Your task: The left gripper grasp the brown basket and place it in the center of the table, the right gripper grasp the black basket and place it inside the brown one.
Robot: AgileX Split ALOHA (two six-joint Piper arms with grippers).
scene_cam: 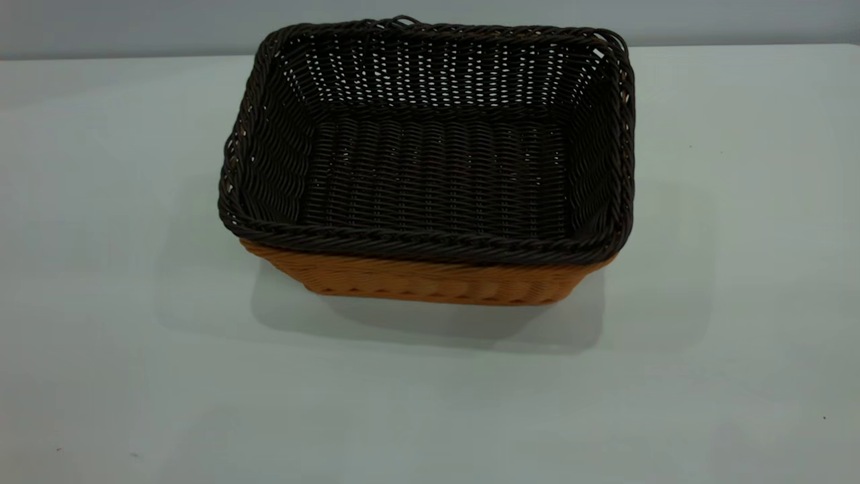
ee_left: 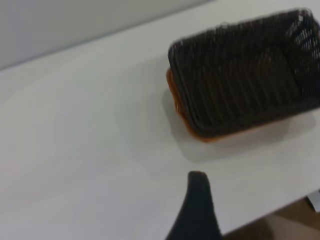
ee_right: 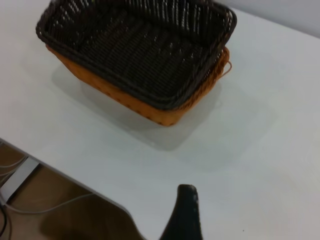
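One brown basket (scene_cam: pixel 430 286), one black basket (scene_cam: pixel 430 168) nested inside, one table (scene_cam: pixel 101 336), end effector states unclear.

Lit evenly and softly from overhead. Soft grey shadow cast on the bench (scene_cam: pixel 134 336) below and beside the black basket (scene_cam: pixel 430 168) and brown basket (scene_cam: pixel 430 279). No glare. Sharp in the exterior view; blurred throughout the left wrist view; mildly soft in the right wrist view.
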